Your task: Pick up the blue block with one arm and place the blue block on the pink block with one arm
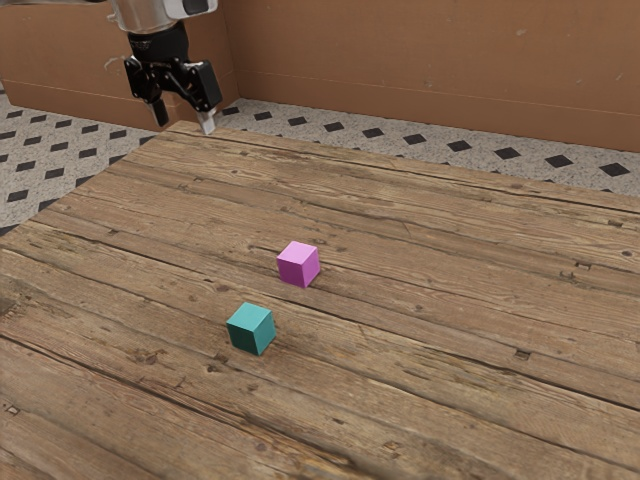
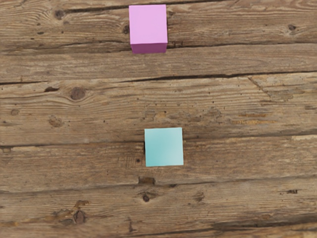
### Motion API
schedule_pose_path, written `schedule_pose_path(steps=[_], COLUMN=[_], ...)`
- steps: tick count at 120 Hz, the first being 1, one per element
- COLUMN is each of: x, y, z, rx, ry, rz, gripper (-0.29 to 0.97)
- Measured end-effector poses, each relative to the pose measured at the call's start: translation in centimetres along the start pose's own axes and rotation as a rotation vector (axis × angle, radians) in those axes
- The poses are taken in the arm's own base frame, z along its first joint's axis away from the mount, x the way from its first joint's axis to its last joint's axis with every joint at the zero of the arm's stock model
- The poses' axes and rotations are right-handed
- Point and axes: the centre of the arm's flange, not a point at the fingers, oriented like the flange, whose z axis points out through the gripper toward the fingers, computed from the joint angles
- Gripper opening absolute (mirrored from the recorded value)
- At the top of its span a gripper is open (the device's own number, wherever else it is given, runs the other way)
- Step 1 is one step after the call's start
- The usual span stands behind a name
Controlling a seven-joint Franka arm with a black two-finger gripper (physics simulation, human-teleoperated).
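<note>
Jaws wide open, empty, hanging high over far edge of surface (image 1: 470,300), at exterior view's upper left. Blue block (image 1: 250,328) sits on surface, well apart from jaws, near pink block (image 1: 298,264) but not touching it. Step in hand: approach. Wrist view has blue block (image 2: 164,147) square-on, sides parallel to planks. Advice: centre over blue block, descend straight, close on two opposite flat faces, not corners. Gap to pink block looks sufficient. Grip mid-height for level lift.
</note>
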Motion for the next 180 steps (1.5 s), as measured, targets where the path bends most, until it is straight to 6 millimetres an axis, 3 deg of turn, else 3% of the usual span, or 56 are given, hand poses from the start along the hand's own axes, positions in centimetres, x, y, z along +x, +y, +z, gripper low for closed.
schedule_pose_path(steps=[28, 31, 37, 42, 50, 58, 66, 76, 81, 89, 93, 104, 115, 143, 163, 180], x=[0.0, -0.3, -1.7, -2.7, -3.4, -2.7, -2.1, -1.9, -2.8, -8.8, -11.4, -13.7, -12.7, -7.3, -5.4, -2.0], y=[-0.4, -0.5, -0.3, 0.2, 1.7, 3.8, 4.5, 2.7, 1.9, 0.8, 0.6, 0.5, -1.3, -3.7, -3.9, 0.0], z=[0.0, -1.2, -7.0, -9.4, -10.6, -9.5, -7.7, -5.7, -3.9, 1.8, 5.8, 13.4, 19.0, 28.0, 31.5, 32.2], rx=[-0.02, -0.022, -0.012, -0.005, 0.011, 0.047, 0.06, 0.072, 0.075, 0.077, 0.08, 0.084, 0.078, 0.039, 0.039, 0.042], ry=[-0.002, 0.017, 0.121, 0.161, 0.173, 0.139, 0.089, 0.027, -0.016, -0.105, -0.142, -0.168, -0.165, -0.153, -0.113, -0.064], rz=[-0.003, -0.004, 0.003, 0.014, 0.043, 0.083, 0.096, 0.065, 0.053, 0.039, 0.038, 0.048, 0.017, -0.023, -0.017, 0.062], gripper=[0.68, 0.68, 0.68, 0.68, 0.68, 0.68, 0.68, 0.68, 0.68, 0.68, 0.68, 0.68, 0.68, 0.68, 0.68, 0.68])
